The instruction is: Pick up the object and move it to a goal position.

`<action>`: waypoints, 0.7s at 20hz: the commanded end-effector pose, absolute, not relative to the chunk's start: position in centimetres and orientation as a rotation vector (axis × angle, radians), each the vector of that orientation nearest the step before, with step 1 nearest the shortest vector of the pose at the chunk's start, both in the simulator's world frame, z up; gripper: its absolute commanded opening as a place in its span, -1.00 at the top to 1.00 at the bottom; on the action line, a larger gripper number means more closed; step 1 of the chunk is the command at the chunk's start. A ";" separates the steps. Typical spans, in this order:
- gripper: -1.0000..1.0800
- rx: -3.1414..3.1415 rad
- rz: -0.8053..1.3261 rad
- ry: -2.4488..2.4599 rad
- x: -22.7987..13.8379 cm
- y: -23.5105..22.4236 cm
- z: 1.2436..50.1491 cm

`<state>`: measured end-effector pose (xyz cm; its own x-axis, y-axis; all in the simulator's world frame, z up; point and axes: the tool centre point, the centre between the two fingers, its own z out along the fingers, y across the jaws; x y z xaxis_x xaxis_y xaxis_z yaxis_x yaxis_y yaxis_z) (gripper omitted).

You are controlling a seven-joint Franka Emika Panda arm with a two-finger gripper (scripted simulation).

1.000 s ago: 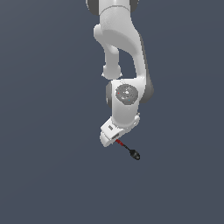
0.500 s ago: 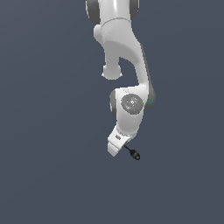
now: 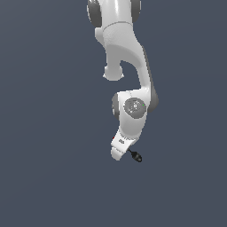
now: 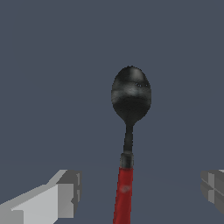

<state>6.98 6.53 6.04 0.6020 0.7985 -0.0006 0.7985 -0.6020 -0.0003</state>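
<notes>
The object is a small spoon with a black oval head (image 4: pixel 131 94), a thin black neck and a red handle (image 4: pixel 124 192), lying on the dark grey floor. In the exterior view only its black head (image 3: pixel 137 157) shows beside the white hand; the handle is hidden under the hand. My gripper (image 3: pixel 120 152) is directly over the handle. In the wrist view the gripper (image 4: pixel 140 192) is open, with one fingertip (image 4: pixel 65 194) on each side of the red handle and a clear gap to it on both sides.
The floor is plain dark grey (image 3: pixel 53 177) all around. The white arm (image 3: pixel 126 53) comes down from the top of the exterior view.
The hand has come down over the spoon. The red handle, visible a second ago beside the hand, is now covered by it. The spoon has not moved.
</notes>
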 end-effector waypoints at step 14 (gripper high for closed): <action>-0.92 2.808 0.000 1.409 7.0 6.6 1.0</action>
<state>6.86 6.55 1.20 0.5979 0.8016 -0.0014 0.8016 -0.5979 -0.0014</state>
